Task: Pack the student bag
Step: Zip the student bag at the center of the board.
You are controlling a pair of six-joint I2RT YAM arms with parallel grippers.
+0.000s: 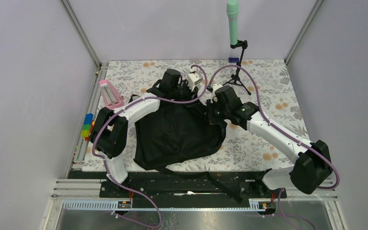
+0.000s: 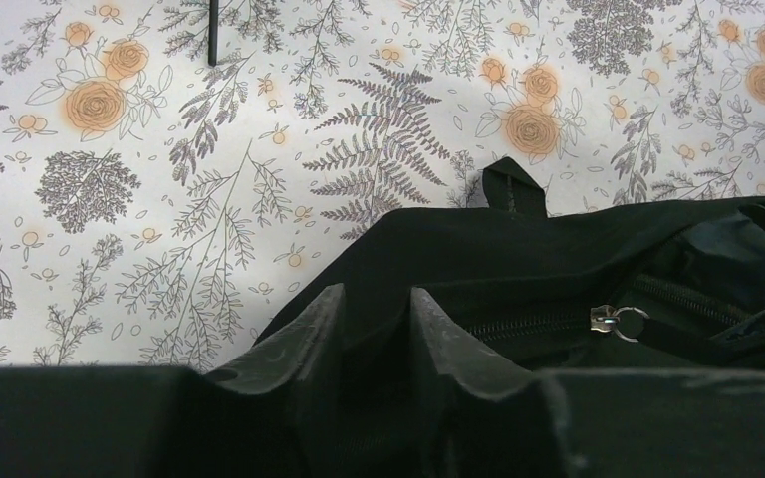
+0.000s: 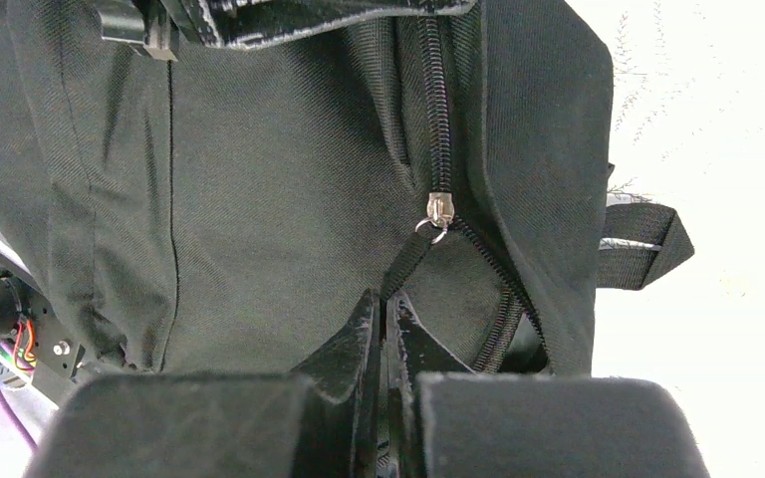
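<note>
The student bag [image 1: 175,132] is a large black backpack lying flat in the middle of the table. My left gripper [image 1: 171,88] is at its far top edge, and in the left wrist view my left gripper [image 2: 374,304] has black bag fabric [image 2: 518,254] pinched between its jaws. A silver zipper slider [image 2: 608,321] sits just to its right. My right gripper [image 1: 214,115] is at the bag's right side. In the right wrist view my right gripper [image 3: 383,304] is shut on the black pull strap [image 3: 408,261] hanging from the zipper slider [image 3: 439,211]. The zipper below the slider gapes open.
A pink stand [image 1: 110,93] and a coloured block [image 1: 87,125] sit at the left edge. A white object [image 1: 194,79] lies in front of the bag. A green microphone [image 1: 232,19] stands on a black tripod [image 1: 237,79] at the back. Purple cables arc over the arms.
</note>
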